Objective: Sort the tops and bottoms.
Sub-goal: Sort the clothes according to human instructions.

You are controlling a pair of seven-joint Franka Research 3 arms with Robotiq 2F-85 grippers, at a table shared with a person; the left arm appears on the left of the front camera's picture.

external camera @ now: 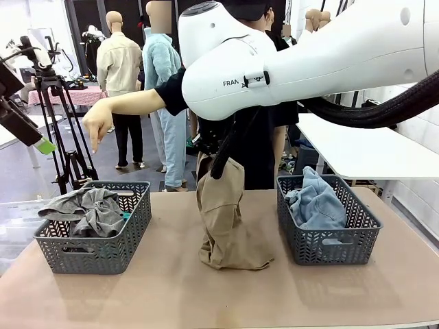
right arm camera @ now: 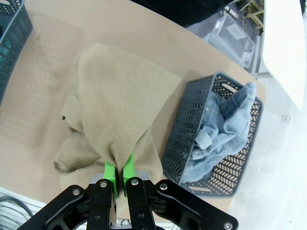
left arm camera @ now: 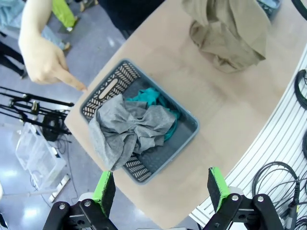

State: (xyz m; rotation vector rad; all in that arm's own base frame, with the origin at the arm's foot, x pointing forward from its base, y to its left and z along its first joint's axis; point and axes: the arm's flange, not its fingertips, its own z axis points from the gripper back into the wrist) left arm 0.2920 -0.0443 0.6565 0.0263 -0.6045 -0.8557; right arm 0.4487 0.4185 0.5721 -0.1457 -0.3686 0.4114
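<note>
**Khaki top held up at the middle of the table**

The right gripper (right arm camera: 119, 173) is closed tight on a fold of the khaki tan top (external camera: 223, 219). The garment hangs from it, and its lower part lies crumpled on the table (external camera: 171, 295) between the two baskets. The left basket (external camera: 96, 250), near the left edge, holds the grey top (left arm camera: 127, 129) on top of the teal green top (left arm camera: 153, 98). The right basket (external camera: 329, 240), near the right edge, holds the light blue denim bottoms (external camera: 317, 200). The left gripper (left arm camera: 162, 188) stands wide and holds nothing, high above the left basket. The person's hand (external camera: 97, 125) points down with one finger toward the left basket, from the far side.
</note>
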